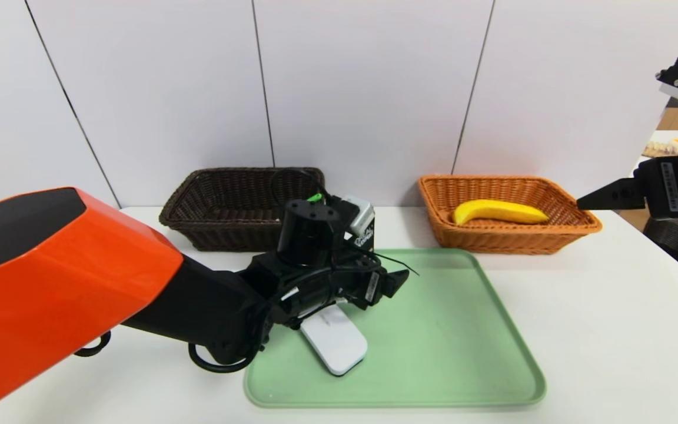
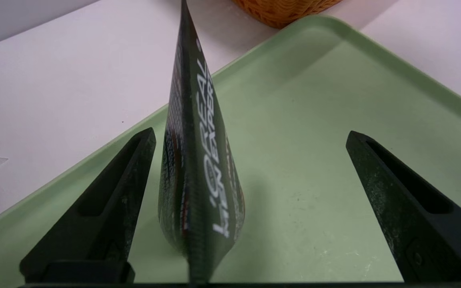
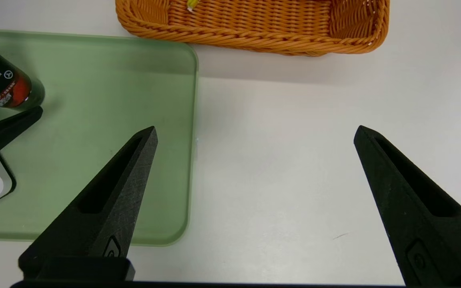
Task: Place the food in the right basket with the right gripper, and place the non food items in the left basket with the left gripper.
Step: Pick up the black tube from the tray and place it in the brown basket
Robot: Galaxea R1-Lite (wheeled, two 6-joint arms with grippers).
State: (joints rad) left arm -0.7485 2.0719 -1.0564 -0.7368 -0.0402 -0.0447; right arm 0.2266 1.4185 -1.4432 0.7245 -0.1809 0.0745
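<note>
The dark L'Oreal tube (image 2: pixel 198 172) stands on the green tray (image 2: pixel 334 140) between the fingers of my left gripper (image 2: pixel 250 133). That gripper is open; the tube is close to one finger, with a wide gap to the other. In the head view the tube (image 1: pixel 366 238) shows just behind my left gripper (image 1: pixel 389 272). The white oblong case (image 1: pixel 334 340) lies on the tray under the left wrist. The banana (image 1: pixel 501 212) lies in the orange basket (image 1: pixel 568 232). My right gripper (image 3: pixel 255 129) hangs open and empty over bare table by that basket's right end.
The dark brown basket (image 1: pixel 221 229) stands at the back left, and a small green tip (image 1: pixel 314 197) shows at its rim behind my wrist. The orange basket (image 3: pixel 254 38) lies beyond the tray's corner (image 3: pixel 182 140). A white wall closes the back.
</note>
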